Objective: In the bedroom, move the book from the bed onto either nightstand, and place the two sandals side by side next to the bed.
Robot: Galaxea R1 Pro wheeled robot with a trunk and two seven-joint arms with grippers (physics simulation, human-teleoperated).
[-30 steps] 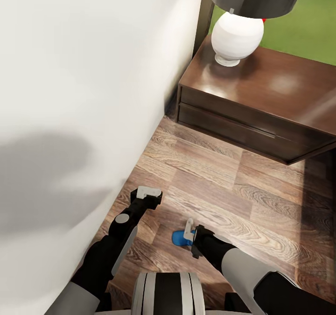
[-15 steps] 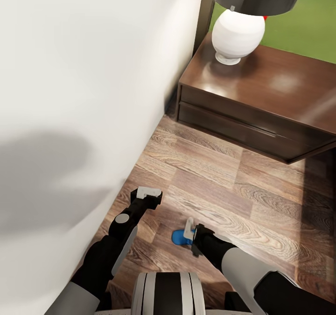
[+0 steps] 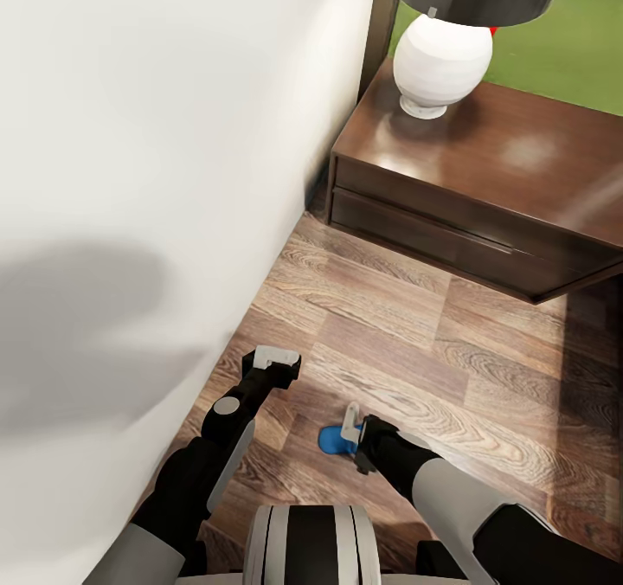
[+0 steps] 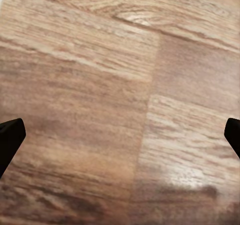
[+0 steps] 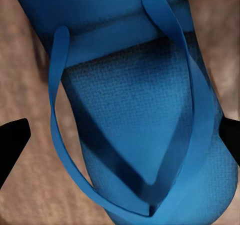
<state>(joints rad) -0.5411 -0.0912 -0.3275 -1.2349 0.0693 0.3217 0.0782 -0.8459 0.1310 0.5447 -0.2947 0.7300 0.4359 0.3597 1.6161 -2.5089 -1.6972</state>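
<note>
**Right gripper [image 3: 349, 427] low over a blue sandal [image 3: 332, 440] on the wood floor [image 3: 450, 369], beside the bed [image 3: 147, 178].**

Right wrist view: the sandal [image 5: 140, 120], sole and Y-shaped strap, lies directly under the gripper, whose dark fingertips [image 5: 12, 140] stand spread at either side of it; contact cannot be told. The left gripper [image 3: 275, 358] hangs just beside the mattress edge, its fingers [image 4: 10, 137] wide apart over bare floorboards [image 4: 120, 105]. Well ahead of both grippers stands the dark brown nightstand [image 3: 484, 196], bearing a lamp [image 3: 443, 53] with white base and black shade.
</note>
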